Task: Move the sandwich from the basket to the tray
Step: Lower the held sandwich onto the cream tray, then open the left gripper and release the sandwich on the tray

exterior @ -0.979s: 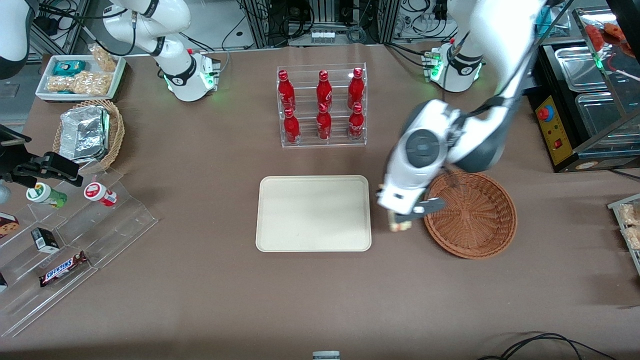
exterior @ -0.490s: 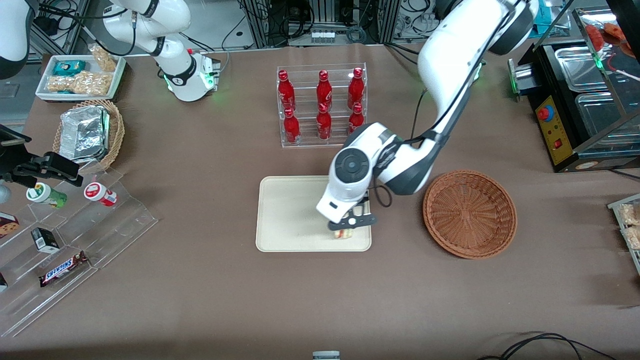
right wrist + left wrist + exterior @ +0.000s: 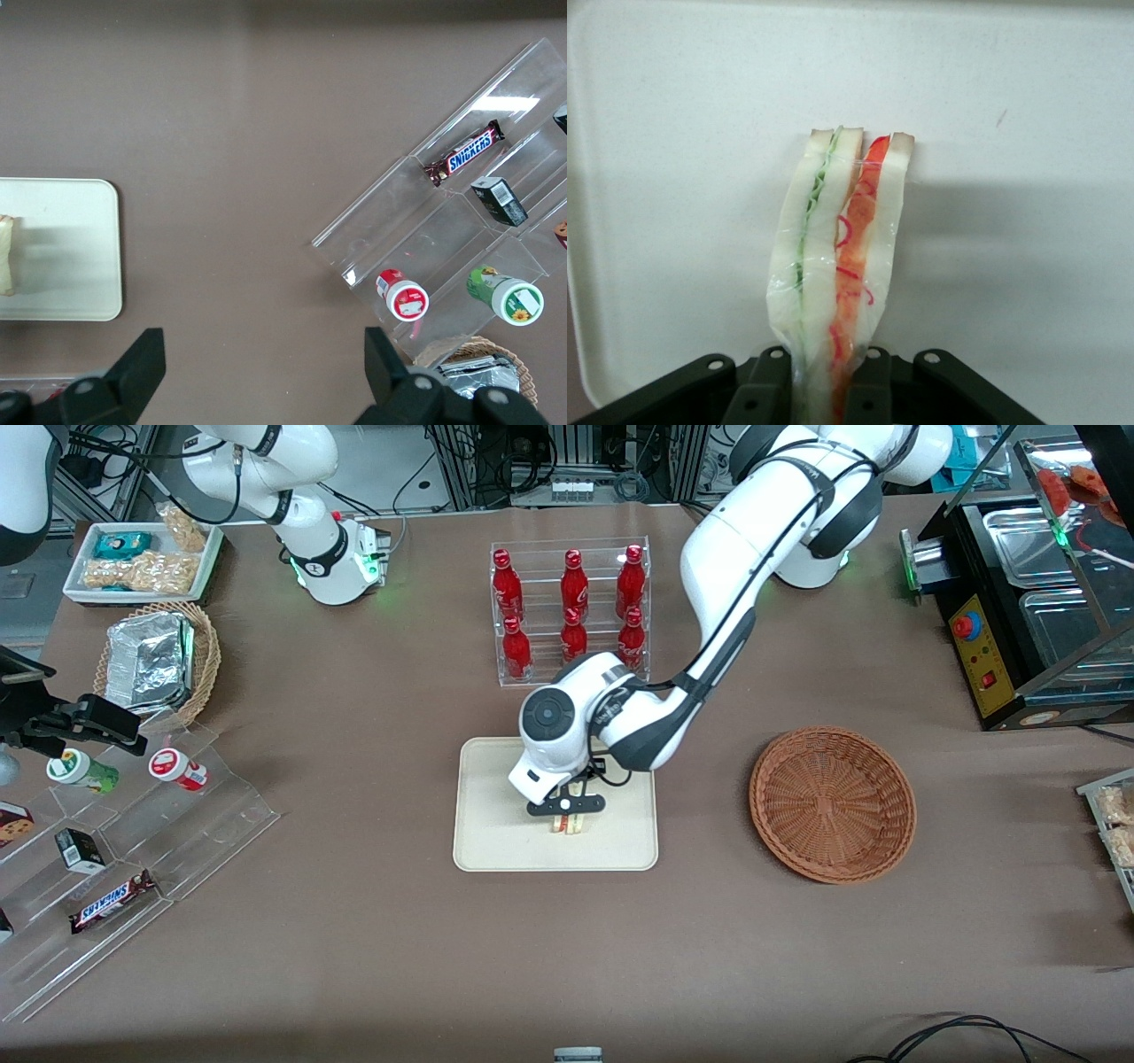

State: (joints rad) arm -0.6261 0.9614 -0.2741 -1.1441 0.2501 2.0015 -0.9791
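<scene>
My left gripper (image 3: 567, 808) hangs over the middle of the cream tray (image 3: 496, 841) and is shut on the sandwich (image 3: 570, 824). In the left wrist view the sandwich (image 3: 837, 266) is a plastic-wrapped wedge of white bread with green and orange-red filling, pinched between the black fingers (image 3: 757, 394), its tip over the tray's surface (image 3: 1010, 221). Whether it touches the tray I cannot tell. The reddish-brown basket (image 3: 833, 804) lies beside the tray toward the working arm's end and holds nothing. An edge of the sandwich (image 3: 7, 257) and the tray (image 3: 71, 248) show in the right wrist view.
A clear rack of red bottles (image 3: 571, 611) stands farther from the front camera than the tray. Toward the parked arm's end are a tan basket with a foil packet (image 3: 155, 660), a white snack tray (image 3: 142, 558) and an acrylic stand with snacks (image 3: 124, 850).
My left gripper has carried the sandwich from beside the basket sideways over the tray's edge to the tray's middle. The basket has stayed put.
</scene>
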